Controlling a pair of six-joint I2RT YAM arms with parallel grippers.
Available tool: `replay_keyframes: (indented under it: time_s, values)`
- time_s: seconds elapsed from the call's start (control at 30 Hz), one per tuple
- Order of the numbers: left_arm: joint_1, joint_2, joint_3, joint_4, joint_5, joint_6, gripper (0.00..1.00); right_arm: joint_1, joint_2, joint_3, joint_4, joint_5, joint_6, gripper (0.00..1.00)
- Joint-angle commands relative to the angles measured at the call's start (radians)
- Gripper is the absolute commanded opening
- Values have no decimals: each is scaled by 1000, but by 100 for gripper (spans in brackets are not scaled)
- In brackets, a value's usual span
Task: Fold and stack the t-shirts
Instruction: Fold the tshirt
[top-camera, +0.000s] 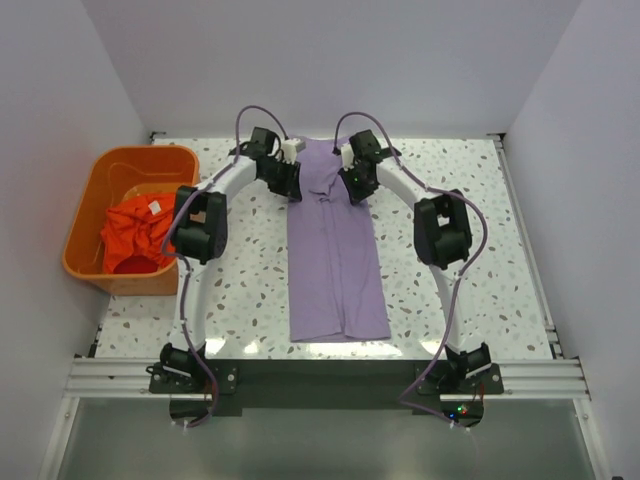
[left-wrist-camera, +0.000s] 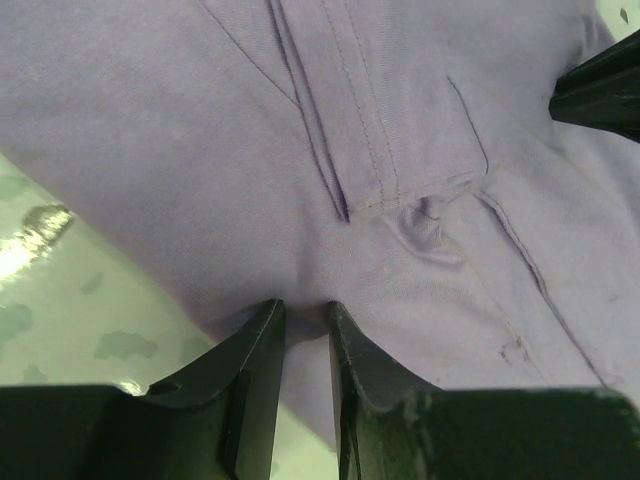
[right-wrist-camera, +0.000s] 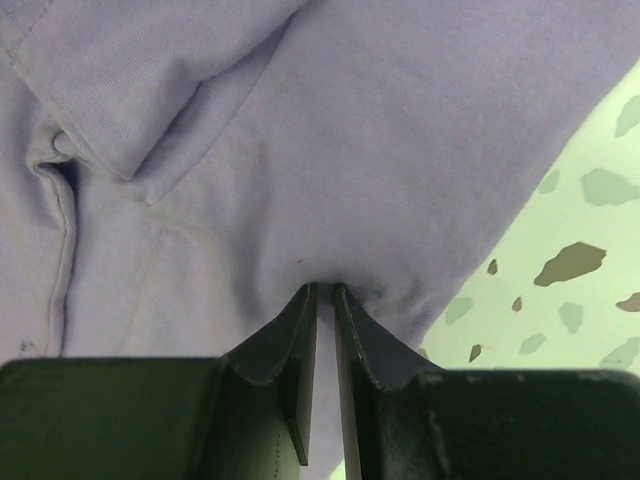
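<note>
The lavender t-shirt (top-camera: 335, 250) lies on the table as a long narrow strip, folded lengthwise, running from the far middle to the near edge. My left gripper (top-camera: 296, 178) is shut on the strip's far left edge; the wrist view shows cloth (left-wrist-camera: 400, 150) pinched between the fingers (left-wrist-camera: 306, 312). My right gripper (top-camera: 352, 180) is shut on the far right edge, cloth (right-wrist-camera: 330, 150) pinched at its tips (right-wrist-camera: 325, 292). The orange-red t-shirt (top-camera: 135, 232), with a small white label, lies crumpled in the basket at the left.
The rigid orange plastic basket (top-camera: 100, 185) stands at the table's left side. The speckled table (top-camera: 450, 290) shows on both sides of the strip. White walls enclose the left, back and right. The right fingertip shows in the left wrist view (left-wrist-camera: 600, 90).
</note>
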Motion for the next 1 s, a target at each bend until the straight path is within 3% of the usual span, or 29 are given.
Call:
replay_keyframes:
  time_s: [0.0,0.4,0.57,0.77,0.97]
  values:
    - [26,83,51,11,-79,2,31,-12,55,37,9,51,28,18]
    - [36,141,142,20,-98,5,33,-20,112,120,23,58,36,22]
    - [38,112,151,42,-79,11,44,-21,87,139,23,4,24,28]
    - [38,-100,73,179,-26,42,65,-20,-80,122,91,-83,8,45]
    - [38,-462,-201,408,-27,111,100,-17,-365,5,186,-146,-56,60]
